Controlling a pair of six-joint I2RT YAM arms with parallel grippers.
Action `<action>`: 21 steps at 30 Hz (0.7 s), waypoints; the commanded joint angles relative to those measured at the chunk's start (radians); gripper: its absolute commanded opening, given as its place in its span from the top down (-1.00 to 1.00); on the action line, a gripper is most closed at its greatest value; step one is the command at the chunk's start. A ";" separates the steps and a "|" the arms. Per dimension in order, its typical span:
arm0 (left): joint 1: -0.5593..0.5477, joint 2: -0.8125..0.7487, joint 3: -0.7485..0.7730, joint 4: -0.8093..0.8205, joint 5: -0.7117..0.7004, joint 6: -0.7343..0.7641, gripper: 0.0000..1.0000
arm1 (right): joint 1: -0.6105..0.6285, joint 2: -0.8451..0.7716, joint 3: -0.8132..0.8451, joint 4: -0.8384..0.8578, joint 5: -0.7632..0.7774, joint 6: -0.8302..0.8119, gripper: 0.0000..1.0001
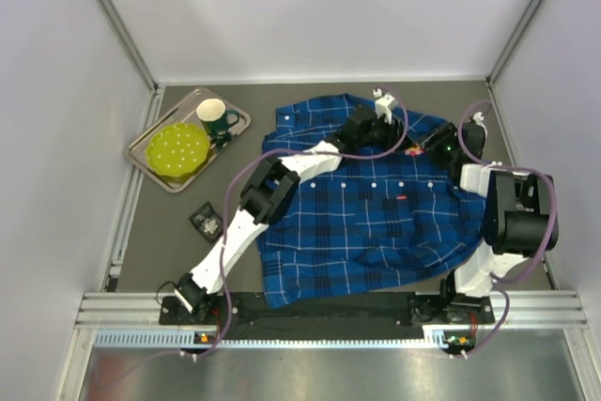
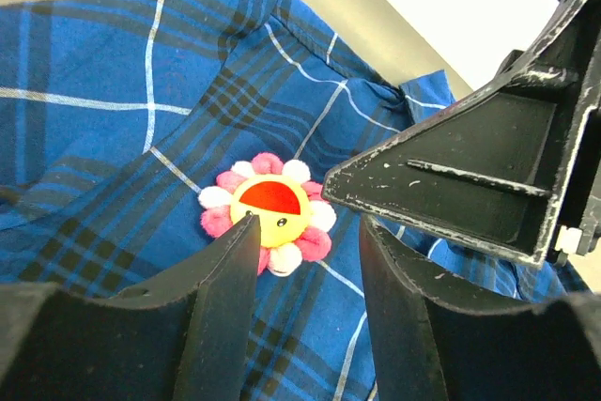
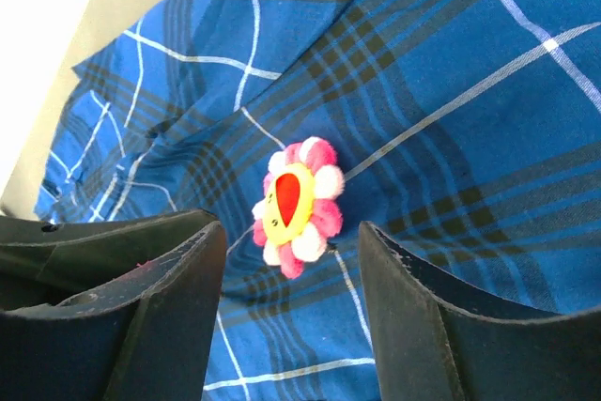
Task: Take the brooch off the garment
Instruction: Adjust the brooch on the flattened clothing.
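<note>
The garment (image 1: pixel 376 223), a blue and navy plaid shirt, lies spread flat on the table. The brooch (image 2: pixel 268 213) is a plush flower with pink and white petals and a yellow face, and it sits on the shirt near the collar end (image 1: pixel 413 150). My left gripper (image 2: pixel 308 232) is open and low over the cloth. Its left fingertip (image 2: pixel 246 227) stands at the flower's edge, and I cannot tell whether it touches. My right gripper (image 3: pixel 289 232) is also open, with the brooch (image 3: pixel 296 204) just beyond its fingertips. The two grippers (image 1: pixel 396 141) (image 1: pixel 427 145) face each other closely.
At the back left, a metal tray (image 1: pixel 150 164) holds a green mug (image 1: pixel 215 119) and a yellow-green dotted plate (image 1: pixel 178 150). A small black object (image 1: pixel 207 221) lies left of the shirt. White walls close off the table on three sides.
</note>
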 commanded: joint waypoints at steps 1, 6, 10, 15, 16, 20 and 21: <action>-0.003 0.067 0.073 0.065 0.016 -0.081 -0.01 | -0.012 0.039 0.077 -0.029 -0.030 -0.063 -0.15; -0.005 0.074 0.073 0.036 -0.016 -0.073 -0.01 | -0.016 0.103 0.098 0.007 -0.099 -0.062 -0.04; -0.005 0.080 0.071 0.032 -0.015 -0.085 -0.01 | -0.019 0.142 0.112 0.036 -0.128 -0.043 0.06; -0.005 0.083 0.068 0.001 -0.024 -0.073 -0.01 | -0.019 0.148 0.114 0.088 -0.173 -0.040 0.14; -0.005 0.080 0.065 -0.001 -0.024 -0.072 -0.01 | -0.019 0.148 0.112 0.100 -0.179 -0.042 0.15; -0.005 0.072 0.053 -0.005 -0.024 -0.061 -0.01 | -0.018 0.142 0.111 0.120 -0.184 -0.075 0.15; -0.005 0.071 0.050 -0.005 -0.026 -0.062 -0.01 | -0.019 0.145 0.117 0.128 -0.187 -0.078 0.15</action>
